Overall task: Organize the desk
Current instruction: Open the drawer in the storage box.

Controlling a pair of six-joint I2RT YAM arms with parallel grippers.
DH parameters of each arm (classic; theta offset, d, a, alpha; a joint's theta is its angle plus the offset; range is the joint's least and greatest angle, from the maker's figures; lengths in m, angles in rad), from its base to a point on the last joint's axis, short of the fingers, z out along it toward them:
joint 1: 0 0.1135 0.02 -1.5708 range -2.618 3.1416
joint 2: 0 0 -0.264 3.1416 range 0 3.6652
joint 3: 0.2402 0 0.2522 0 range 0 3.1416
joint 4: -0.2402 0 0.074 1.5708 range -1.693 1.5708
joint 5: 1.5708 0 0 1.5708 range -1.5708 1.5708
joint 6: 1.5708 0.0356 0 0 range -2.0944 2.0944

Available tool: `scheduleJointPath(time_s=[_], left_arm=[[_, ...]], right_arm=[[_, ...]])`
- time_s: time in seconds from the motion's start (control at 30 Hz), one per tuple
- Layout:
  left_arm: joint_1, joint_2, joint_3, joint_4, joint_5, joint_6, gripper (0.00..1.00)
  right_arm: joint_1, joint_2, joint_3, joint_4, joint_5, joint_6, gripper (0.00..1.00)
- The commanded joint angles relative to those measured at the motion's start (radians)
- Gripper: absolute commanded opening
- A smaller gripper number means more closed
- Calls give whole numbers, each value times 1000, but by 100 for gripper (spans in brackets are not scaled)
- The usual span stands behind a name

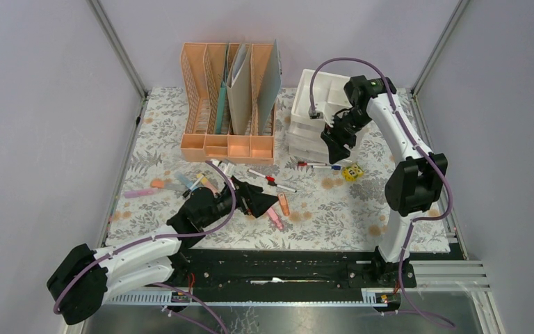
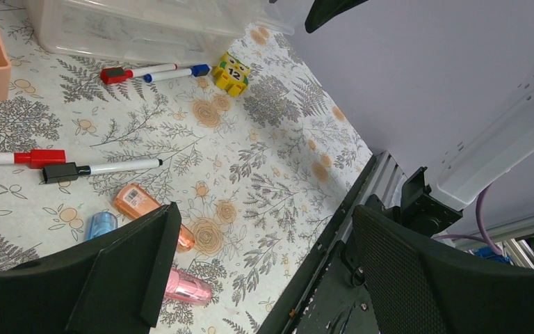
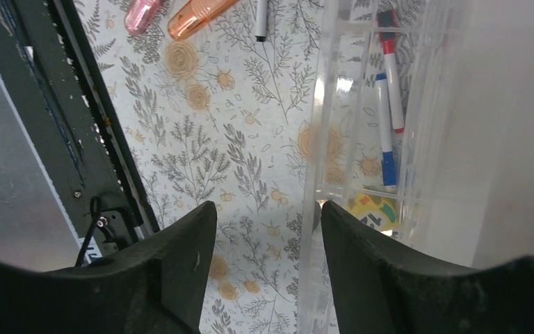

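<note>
- Progress: early. The desk lies under both sets of fingers and is still mostly cluttered.
- Done, by the look of it: folders stand in the peach file rack, well beyond the left fingertips.
- left gripper: fingers spread wide, nothing between them, hanging well above the loose pile.
- Orange tube, pink tube and blue cap lie right beside one left finger. Red-capped marker and black-capped marker lie a little beyond it.
- right gripper: fingers parted, straddling the clear drawer wall of the white drawer unit. The wall sits close to one finger and the gap is wider than the wall, so it reads as not clamped.
- Red marker, blue marker and yellow cube show through the plastic, just beyond the right fingertips, not stowed.
- Left to do: essentially all the pens and small bits, including the scatter out to the side of the left fingers.
</note>
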State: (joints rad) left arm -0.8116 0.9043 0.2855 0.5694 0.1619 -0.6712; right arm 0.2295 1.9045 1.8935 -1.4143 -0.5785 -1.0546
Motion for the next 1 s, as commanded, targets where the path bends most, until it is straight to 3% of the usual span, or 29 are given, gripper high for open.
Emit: scheduleJointPath(time_s=[0.0,0.13,0.43,0.5,0.77,0.83,0.97], left_arm=[[6,-5,9,40,25,16,99],[8,15,25,45,38,14,99],[9,-20,19,23,34,10,99],[8,-31,15,17,30,11,99],[9,-40,5,19,31,10,99],[10,-41,4,19,31,11,99],[10,-41,6,19,30,12,99]], right_arm=[[17,-64,24,-64,-94,22,67],[16,-75,76,-44,-80,77,80],[8,-139,90,151,-31,258,80],[8,-156,71,197,-18,294,72],[8,-210,-116,418,216,342,16],[8,-206,-139,430,238,332,9],[8,-195,-183,482,294,308,9]])
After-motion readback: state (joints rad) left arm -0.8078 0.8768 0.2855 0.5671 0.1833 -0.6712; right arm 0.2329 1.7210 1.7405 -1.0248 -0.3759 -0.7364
